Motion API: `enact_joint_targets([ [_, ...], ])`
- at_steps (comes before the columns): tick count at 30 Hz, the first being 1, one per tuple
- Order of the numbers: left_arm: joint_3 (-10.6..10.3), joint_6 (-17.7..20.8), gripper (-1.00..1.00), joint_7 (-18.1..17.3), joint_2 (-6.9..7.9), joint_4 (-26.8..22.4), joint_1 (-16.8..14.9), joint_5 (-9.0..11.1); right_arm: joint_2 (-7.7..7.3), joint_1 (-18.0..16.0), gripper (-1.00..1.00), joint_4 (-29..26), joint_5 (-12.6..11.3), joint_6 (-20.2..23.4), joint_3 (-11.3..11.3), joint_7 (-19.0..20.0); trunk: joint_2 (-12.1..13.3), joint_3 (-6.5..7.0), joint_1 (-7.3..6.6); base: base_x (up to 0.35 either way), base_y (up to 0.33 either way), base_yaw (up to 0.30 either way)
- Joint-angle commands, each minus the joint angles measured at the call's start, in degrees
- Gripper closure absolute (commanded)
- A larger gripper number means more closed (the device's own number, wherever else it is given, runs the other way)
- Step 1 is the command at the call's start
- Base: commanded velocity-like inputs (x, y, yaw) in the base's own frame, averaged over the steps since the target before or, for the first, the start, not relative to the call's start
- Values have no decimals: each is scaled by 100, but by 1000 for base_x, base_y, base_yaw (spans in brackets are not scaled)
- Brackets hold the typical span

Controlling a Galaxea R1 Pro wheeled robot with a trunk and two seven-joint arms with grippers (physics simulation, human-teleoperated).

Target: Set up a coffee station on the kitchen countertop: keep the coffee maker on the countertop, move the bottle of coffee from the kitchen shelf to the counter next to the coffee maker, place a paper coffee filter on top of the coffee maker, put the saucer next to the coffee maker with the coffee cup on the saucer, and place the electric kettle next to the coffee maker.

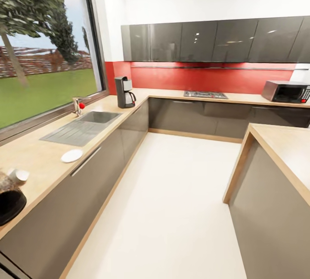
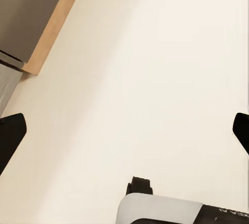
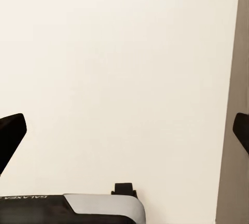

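While the robot faces down a kitchen aisle, the coffee maker point(image 1: 124, 92) stands on the wooden counter point(image 1: 38, 158) at the far corner, past the sink point(image 1: 98, 117). A white saucer point(image 1: 71, 155) lies nearer on the same counter — well apart from it. Both wrist views look at pale floor point(image 2: 155, 78): the left claw point(image 2: 124, 133) and right claw point(image 3: 124, 133) are spread wide, holding nothing.
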Motion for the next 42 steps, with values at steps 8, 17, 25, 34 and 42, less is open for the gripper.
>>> enact_joint_targets([
  [8,3,-20,-100,5,0,5,-5,22,0,-5,-100,51,-18,-18,-12,-2,-11,-12,7,336,-85,0],
  [17,3,-20,-100,5,0,5,-5,22,0,-5,-100,52,-18,-18,-12,-2,-11,-12,7,336,-56,0],
  [25,3,-20,-100,5,0,5,-5,22,0,-5,-100,55,-18,-18,-12,-2,-11,-12,7,336,-3,0],
  [34,3,-20,-100,5,0,5,-5,22,0,-5,-100,60,-12,-18,-12,-2,-11,-12,7,336,0,0],
  [42,3,-20,-100,5,0,5,-5,22,0,-5,-100,61,-14,-18,-12,-2,-11,-12,7,336,0,0],
])
